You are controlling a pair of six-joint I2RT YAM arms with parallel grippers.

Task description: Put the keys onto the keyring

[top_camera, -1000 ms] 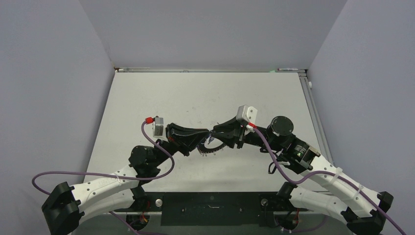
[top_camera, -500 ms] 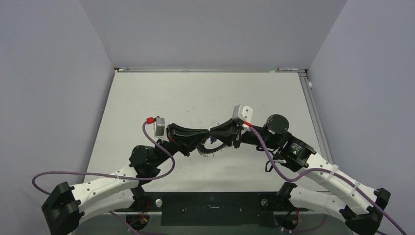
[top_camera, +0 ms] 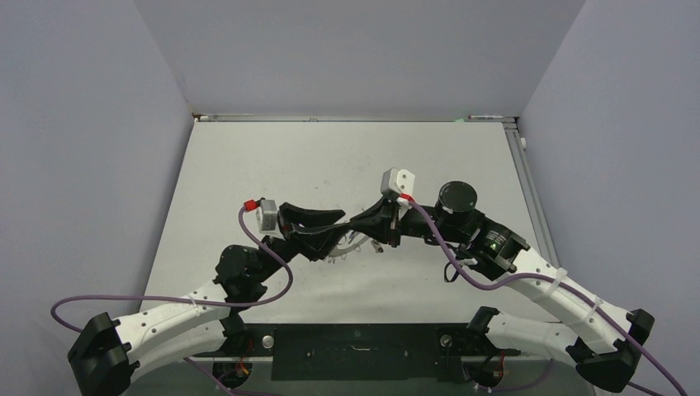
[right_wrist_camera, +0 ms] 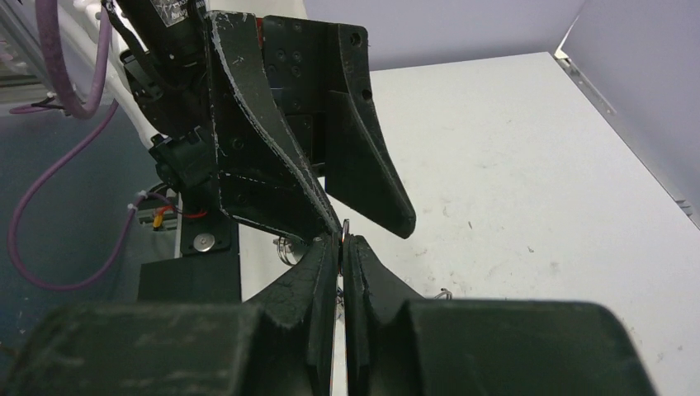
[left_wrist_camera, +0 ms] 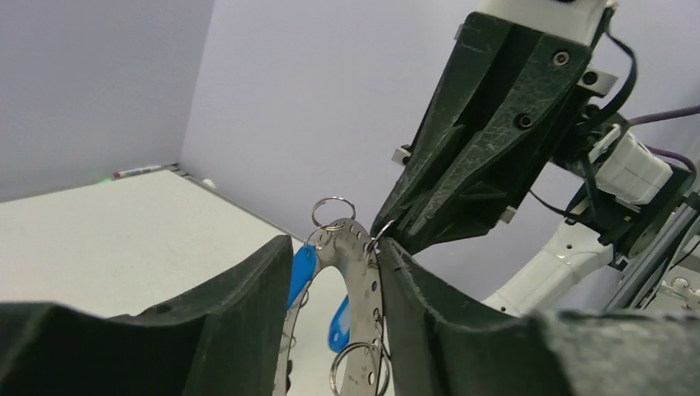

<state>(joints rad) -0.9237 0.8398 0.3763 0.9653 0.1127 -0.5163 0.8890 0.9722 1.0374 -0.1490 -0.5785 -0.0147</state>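
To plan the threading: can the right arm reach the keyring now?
Likely yes: the keyring's top end sticks out past the left claw, and the right claw, shut on a small ring, sits at it.

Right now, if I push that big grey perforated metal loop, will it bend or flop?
Probably stiff: the grey perforated metal loop holds a clean arc in the left gripper. Thin bare metal, likely slippery. Its blue plastic tags and small wire rings hang loose, so probably swing.
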